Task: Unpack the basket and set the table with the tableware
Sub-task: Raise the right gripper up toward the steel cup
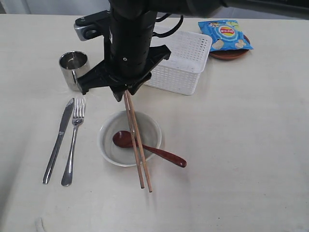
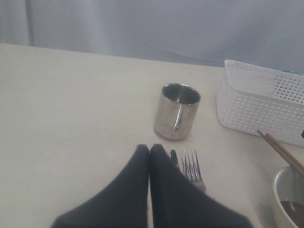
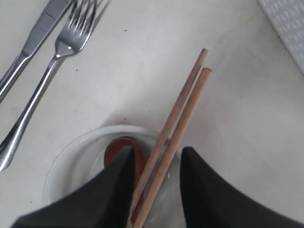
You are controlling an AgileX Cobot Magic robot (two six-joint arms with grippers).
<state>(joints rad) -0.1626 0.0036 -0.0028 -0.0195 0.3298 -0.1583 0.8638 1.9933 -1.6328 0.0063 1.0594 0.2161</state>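
Note:
The wooden chopsticks [image 1: 137, 145] lie side by side across the off-white bowl [image 1: 108, 130], near ends jutting past the rim. A dark red spoon [image 1: 159, 153] rests in the bowl, handle over the rim. My right gripper [image 3: 157, 149] hovers open above the bowl [image 3: 71, 156], a finger on either side of the chopsticks [image 3: 185, 104] without touching them. The steel knife [image 1: 58, 140] and fork [image 1: 73, 140] lie left of the bowl, below the steel cup [image 1: 73, 67]. My left gripper [image 2: 149, 147] is shut and empty, well above the table.
The white basket [image 1: 178, 67] stands behind the bowl, its inside partly hidden by the arm. At the back right a blue chip bag [image 1: 224, 35] lies on the brown plate [image 1: 229, 54]. The right arm [image 1: 124, 72] blocks the middle of the exterior view.

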